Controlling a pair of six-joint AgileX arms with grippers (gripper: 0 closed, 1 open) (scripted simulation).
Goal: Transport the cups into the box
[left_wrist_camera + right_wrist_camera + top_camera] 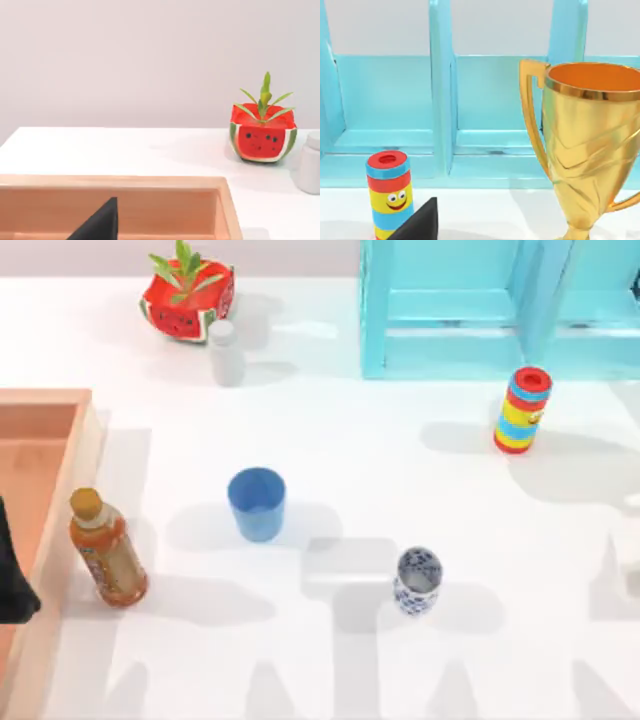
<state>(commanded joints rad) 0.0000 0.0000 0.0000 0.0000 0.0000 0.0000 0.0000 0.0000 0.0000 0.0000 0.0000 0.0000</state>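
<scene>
Cups: blue (257, 502) centre, floral (417, 581) lower right, both upright on bench | box (40, 440) left edge, empty for loading | fingers: cannot tell

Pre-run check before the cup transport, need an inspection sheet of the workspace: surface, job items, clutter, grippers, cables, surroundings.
Surface: white table, no spills seen.
Job's things: blue cup upright mid-table; floral cup upright to its right, nearer the front; both outside the box at the left edge.
Clutter: tea bottle beside the box; white bottle; watermelon planter; striped cylinder; gold trophy.
Grippers: left gripper over the box; right gripper near the striped cylinder.
Cables: nothing seen.
Surroundings: turquoise cabinet at the back; plain wall.
</scene>
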